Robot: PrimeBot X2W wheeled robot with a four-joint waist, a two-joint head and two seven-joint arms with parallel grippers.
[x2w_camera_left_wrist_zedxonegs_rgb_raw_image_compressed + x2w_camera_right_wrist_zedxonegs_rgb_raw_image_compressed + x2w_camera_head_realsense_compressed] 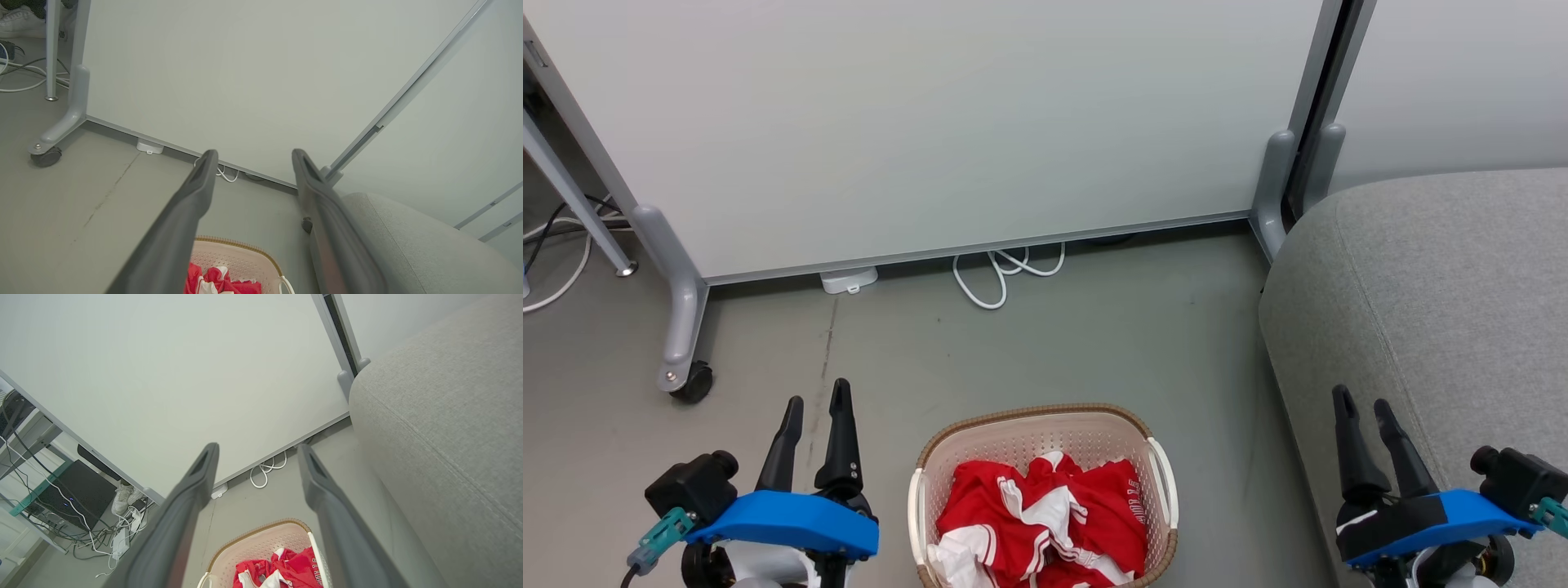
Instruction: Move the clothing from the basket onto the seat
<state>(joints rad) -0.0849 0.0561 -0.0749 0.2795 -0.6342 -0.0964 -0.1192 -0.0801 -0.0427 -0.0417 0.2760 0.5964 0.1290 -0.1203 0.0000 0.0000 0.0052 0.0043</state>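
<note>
You've moved nothing yet: red-and-white fabric clothing (1045, 523) lies in the cream perforated basket (1029, 411), none on the grey upholstered seat (1445, 286), left gripper (818, 392) and right gripper (1361, 398) both open.

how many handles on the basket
2: left handle on the basket's left rim, right handle on its right rim. The near rim is cut off.

Cannot read lettering on the clothing (1094, 506); cannot see near rim of the basket (1033, 411), cropped at bottom edge.
</note>
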